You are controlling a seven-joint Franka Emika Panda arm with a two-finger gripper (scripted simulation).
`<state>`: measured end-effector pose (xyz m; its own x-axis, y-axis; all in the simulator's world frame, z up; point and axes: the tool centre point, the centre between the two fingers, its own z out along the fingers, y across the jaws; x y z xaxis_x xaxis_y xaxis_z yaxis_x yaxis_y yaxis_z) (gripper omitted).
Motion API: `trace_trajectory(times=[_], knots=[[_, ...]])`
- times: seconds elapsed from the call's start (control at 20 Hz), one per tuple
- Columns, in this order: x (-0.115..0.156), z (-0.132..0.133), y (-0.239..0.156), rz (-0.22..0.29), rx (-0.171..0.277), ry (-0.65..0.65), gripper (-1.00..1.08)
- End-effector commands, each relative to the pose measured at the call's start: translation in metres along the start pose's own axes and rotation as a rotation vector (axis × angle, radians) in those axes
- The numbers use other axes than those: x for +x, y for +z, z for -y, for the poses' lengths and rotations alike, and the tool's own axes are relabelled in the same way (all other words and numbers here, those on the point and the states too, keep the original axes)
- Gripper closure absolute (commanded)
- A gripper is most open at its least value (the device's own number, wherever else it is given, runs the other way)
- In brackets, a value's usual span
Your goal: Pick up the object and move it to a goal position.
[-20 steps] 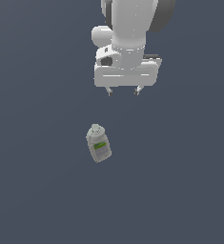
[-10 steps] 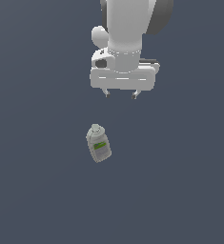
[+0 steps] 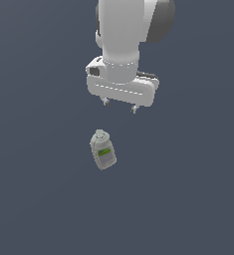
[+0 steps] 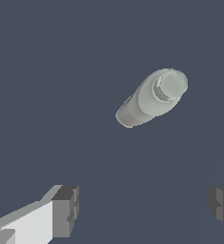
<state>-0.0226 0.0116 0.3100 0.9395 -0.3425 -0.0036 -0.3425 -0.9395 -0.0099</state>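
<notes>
Bottle (image 3: 103, 150) stands upright on the dark grey floor (image 3: 34, 199), cap pointing up toward the arm in the exterior view, green-and-white label facing the camera. Gripper (image 3: 119, 105) hangs above it and slightly to the exterior view's right, apart from it, nothing between the fingers. Fingers spread wide (only short tips show below the white hand in the exterior view). Wrist view: bottle (image 4: 151, 97) seen cap-end on, round pale cap nearest the camera, with the two dark finger pads (image 4: 66, 210) far apart, gripper (image 4: 144, 207) empty.
</notes>
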Motion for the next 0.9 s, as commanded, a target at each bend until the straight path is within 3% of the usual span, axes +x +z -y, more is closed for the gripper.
trace_trajectory(times=[0.0,0.85], knots=[[0.009,-0.004,0.003,0.000,0.001,0.078,-0.92],[0.063,-0.034,0.022,-0.003,-0.004,0.574,-0.92]])
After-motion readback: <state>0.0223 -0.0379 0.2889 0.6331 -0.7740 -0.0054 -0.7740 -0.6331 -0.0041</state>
